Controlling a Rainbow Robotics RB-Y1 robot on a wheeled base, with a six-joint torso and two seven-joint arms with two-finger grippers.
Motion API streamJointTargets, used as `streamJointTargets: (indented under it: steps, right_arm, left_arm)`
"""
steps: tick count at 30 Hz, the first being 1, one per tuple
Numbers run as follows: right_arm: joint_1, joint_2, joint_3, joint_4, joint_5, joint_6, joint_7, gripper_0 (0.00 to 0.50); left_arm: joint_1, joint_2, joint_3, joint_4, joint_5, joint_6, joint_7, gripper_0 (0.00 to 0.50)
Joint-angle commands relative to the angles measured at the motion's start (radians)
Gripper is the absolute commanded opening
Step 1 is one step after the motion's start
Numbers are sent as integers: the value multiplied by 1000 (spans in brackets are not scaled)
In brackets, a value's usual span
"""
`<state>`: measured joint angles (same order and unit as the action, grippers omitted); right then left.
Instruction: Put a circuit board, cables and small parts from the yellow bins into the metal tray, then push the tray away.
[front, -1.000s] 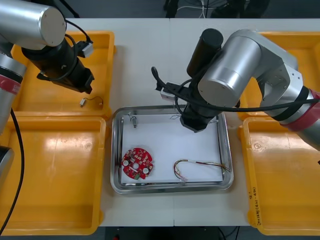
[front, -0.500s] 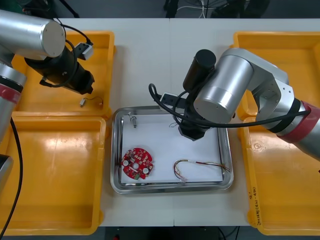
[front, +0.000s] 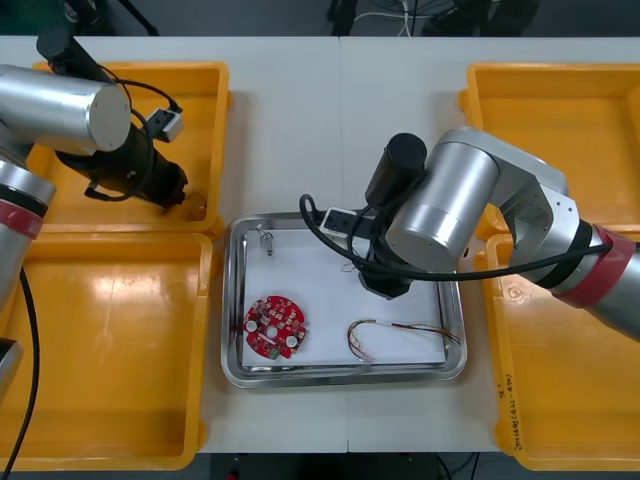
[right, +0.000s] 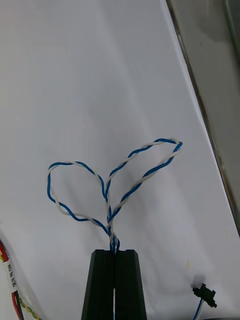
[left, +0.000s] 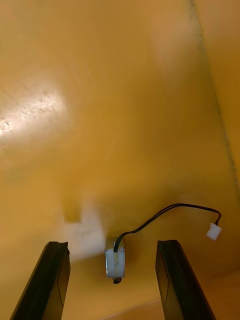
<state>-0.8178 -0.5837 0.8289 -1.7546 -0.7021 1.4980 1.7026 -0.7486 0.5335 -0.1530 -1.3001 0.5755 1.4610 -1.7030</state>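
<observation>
Descent on both sides: the right gripper (right: 114, 252), clamped on the twisted blue and white cable (right: 107, 192), has dropped into the metal tray (front: 231, 300). The left gripper (left: 112, 244), jaws apart, now straddles the black cable (left: 155, 217) in its yellow bin (front: 60, 205). Release looks next.

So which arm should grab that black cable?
Left. The left gripper stands open over the black cable in the yellow bin; the right gripper is shut on the twisted cable over the tray.

A light table (front: 290, 110) — a seam down its middle — with dark floor (front: 250, 15) beyond its far edge.
</observation>
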Motion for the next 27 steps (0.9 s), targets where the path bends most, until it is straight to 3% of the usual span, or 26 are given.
streamJointTargets:
  steps: [1, 4, 5, 6, 7, 8, 12, 13, 14, 16, 27]
  right_arm:
    - [3, -12, 21, -34, 30, -12, 34, 0]
    - [3, -12, 21, -33, 38, -12, 34, 0]
    - [2, -10, 21, -33, 39, -12, 34, 28]
    - [2, -10, 21, -33, 46, -13, 32, 157]
    - [3, -8, 21, -33, 53, -12, 32, 355]
    - [3, -7, 21, -33, 55, -13, 31, 479]
    - [2, -7, 21, -33, 55, -13, 23, 500]
    - [3, -7, 21, -33, 56, -13, 23, 500]
    - [2, -7, 21, -33, 58, -13, 22, 500]
    - [2, -7, 21, -33, 59, -13, 17, 500]
    - [-3, -7, -70, -34, 19, 25, 3, 500]
  left_arm:
    - [21, 39, -26, -11, -11, -28, -81, 500]
    - [29, 39, -33, -13, -13, -31, -79, 500]
    - [31, 39, -34, -13, -13, -33, -79, 500]
    - [34, 39, -34, -13, -13, -37, -81, 500]
    - [38, 39, -36, -11, -13, -41, -81, 500]
    - [40, 39, -37, -11, -13, -45, -81, 500]
    - [40, 39, -45, -11, -16, -50, -78, 500]
    - [40, 39, -46, -11, -16, -48, -78, 416]
    - [40, 39, -45, -11, -16, -50, -78, 230]
    - [41, 39, -45, -11, -14, -48, -78, 0]
    - [40, 39, -45, -13, -3, -50, -75, 0]
